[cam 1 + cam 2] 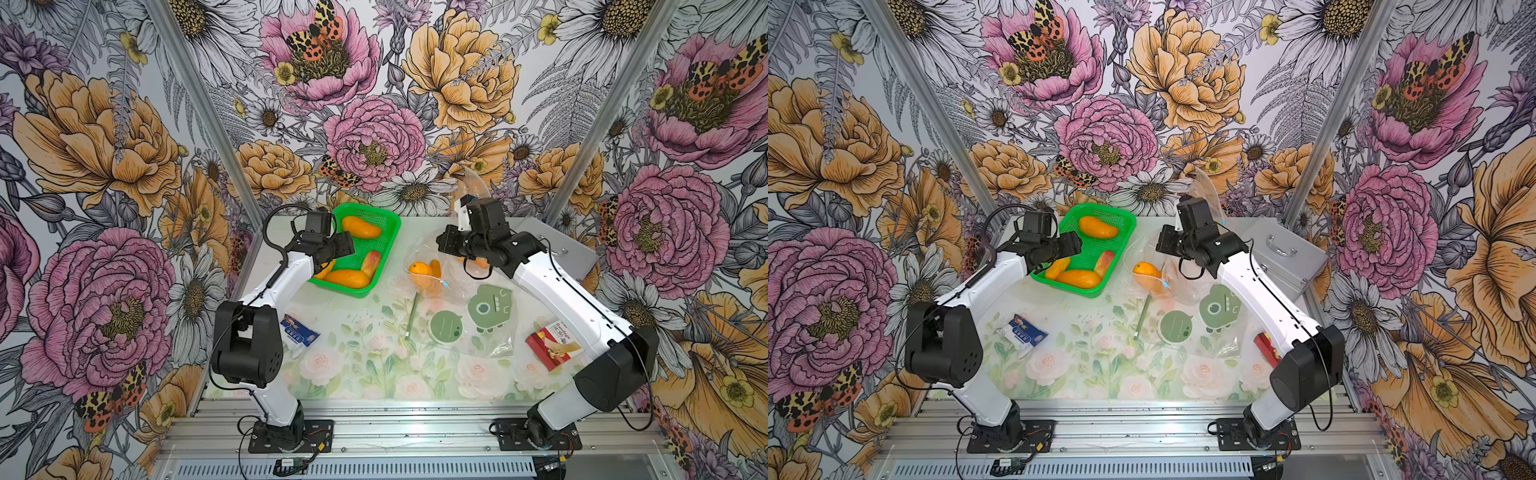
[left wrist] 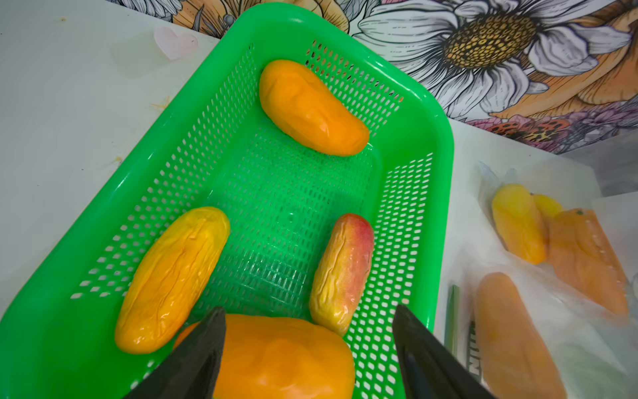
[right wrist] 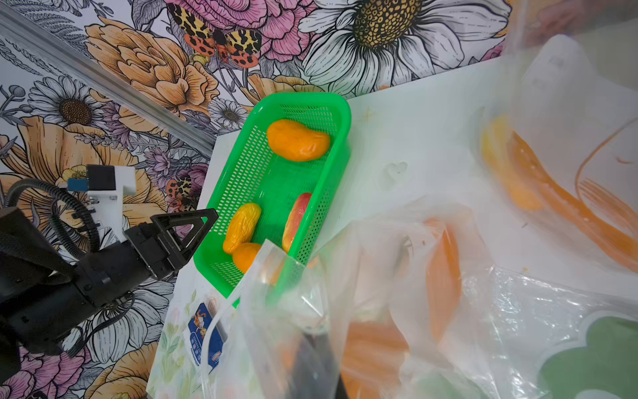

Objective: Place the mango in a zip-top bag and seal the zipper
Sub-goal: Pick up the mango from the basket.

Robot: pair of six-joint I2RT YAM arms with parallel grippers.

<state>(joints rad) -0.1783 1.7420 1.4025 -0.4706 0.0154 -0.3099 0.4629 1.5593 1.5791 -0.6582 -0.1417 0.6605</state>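
Note:
A green basket [image 1: 397, 226] [image 2: 445, 138] at the table's back holds several mangoes. My left gripper [image 2: 307, 307] [image 1: 345, 246] hangs open over its near end, with one orange mango [image 2: 283, 355] [image 1: 347, 277] below the jaws. Both fingers stand clear of that mango. A red-yellow mango [image 2: 341, 273] lies just beyond. The clear zip-top bag [image 1: 453, 286] [image 3: 397, 276] sits right of the basket with orange mangoes [image 1: 419, 270] [image 2: 518, 224] inside. My right gripper [image 3: 317, 362] [image 1: 444, 241] is shut on the bag's film and holds its edge up.
A blue packet [image 1: 299, 330] lies near the left arm. A green stick [image 1: 411, 316], a round green disc [image 1: 445, 327] and a green monster-shaped card [image 1: 488, 309] lie mid-table. A red box [image 1: 548, 343] sits under the right arm. A silver case [image 1: 1283, 253] stands at the back right.

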